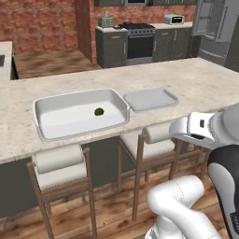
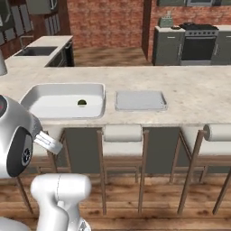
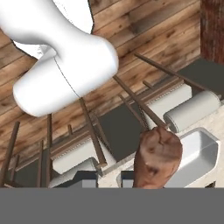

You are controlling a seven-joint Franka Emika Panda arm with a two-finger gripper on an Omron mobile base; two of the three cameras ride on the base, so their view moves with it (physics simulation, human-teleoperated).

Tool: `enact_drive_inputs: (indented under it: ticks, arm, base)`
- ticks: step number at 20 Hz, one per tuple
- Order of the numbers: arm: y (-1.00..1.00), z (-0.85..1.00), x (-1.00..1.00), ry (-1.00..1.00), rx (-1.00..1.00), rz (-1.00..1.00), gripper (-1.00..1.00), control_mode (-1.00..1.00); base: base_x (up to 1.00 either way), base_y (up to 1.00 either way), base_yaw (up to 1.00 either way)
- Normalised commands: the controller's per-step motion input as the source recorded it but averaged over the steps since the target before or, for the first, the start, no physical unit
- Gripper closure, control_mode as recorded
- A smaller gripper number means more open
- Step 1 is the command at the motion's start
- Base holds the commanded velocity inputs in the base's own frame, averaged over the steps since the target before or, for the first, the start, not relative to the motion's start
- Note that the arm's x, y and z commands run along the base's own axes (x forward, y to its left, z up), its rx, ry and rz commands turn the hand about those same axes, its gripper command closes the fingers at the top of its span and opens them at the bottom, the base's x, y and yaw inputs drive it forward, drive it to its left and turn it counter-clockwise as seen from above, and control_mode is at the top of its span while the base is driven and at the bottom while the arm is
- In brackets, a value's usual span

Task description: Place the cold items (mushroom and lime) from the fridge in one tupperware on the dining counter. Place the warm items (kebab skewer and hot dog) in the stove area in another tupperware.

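A large white tupperware [image 1: 43, 125] [image 2: 31, 100] sits on the dining counter [image 1: 196, 77] [image 2: 194, 90]. A small green lime [image 1: 99, 111] [image 2: 81, 103] lies on its floor. In the hand view my gripper [image 3: 109, 180] is shut on a reddish-brown mushroom [image 3: 157, 155], held short of the counter's front edge, with a corner of the white tupperware [image 3: 203, 151] just behind it. A flat grey shallow tupperware [image 1: 150, 99] [image 2: 140, 100] lies to the right of the white one. My arm [image 1: 200, 128] is folded low in front of the counter.
Wooden bar stools with white cushions [image 1: 59, 163] [image 2: 122, 133] [image 3: 192, 109] line the counter's near side. Far behind stand the stove [image 1: 137, 39] [image 2: 198, 40] and the fridge [image 1: 217, 28]. A sink [image 2: 36, 51] sits at the back left.
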Motion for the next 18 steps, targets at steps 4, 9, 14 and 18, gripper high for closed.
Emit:
enact_drive_inputs:
  ticks: [4,9,14,18]
  arm:
    - [0.00,0.00,0.00,0.00,0.00,0.00,1.00,1.00]
    - [0.00,0.00,0.00,0.00,0.00,0.00,1.00,1.00]
    - [0.00,0.00,0.00,0.00,0.00,0.00,1.00,1.00]
    - [0.00,0.00,0.00,0.00,0.00,0.00,1.00,1.00]
  base:
    - [0.49,0.28,-0.20]
    - [0.41,0.37,-0.18]
    - [0.50,0.41,-0.18]
    - [0.53,0.43,-0.18]
